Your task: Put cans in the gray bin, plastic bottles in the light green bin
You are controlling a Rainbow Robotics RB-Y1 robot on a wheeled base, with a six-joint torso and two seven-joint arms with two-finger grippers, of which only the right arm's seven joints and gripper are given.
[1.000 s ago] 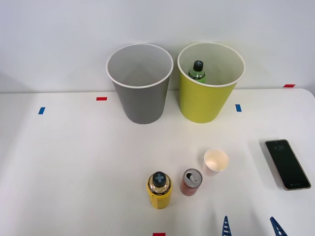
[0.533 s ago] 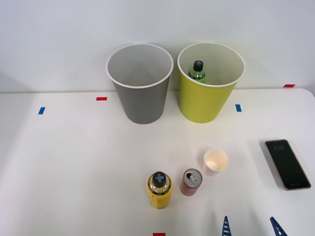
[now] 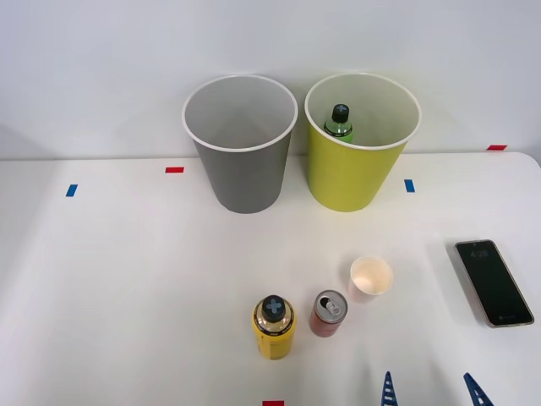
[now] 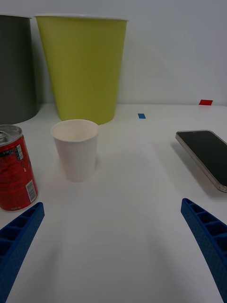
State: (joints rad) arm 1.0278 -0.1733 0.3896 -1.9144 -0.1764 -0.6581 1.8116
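Progress looks about half made: the slim translucent green plastic bottle with a black screw cap (image 3: 340,121) already stands inside the tall tapered yellow-green bin with a white rim (image 3: 351,182), while the tall tapered gray bin with a white rim (image 3: 244,173) beside it looks empty from the part of its inside that shows. What remains, by my reading, is the short red drink can with a silver top (image 3: 328,314), upright on the white table (image 3: 127,279).

The right pincer (image 3: 429,390) hangs low at the near edge of the table with its blue ribbed fingers (image 4: 19,236) spread wide and nothing between them. The can stands just ahead of it and off toward the left finger, outside the gap. A small pale paper cup (image 4: 75,148) stands a little farther ahead, just beside the can, and a dark smartphone (image 4: 208,156) lies ahead toward the other finger. Both bins stand well beyond. A squat yellow bottle with a dark cap (image 3: 273,327) stands just past the can, farther from the pincer; it may also need sorting.
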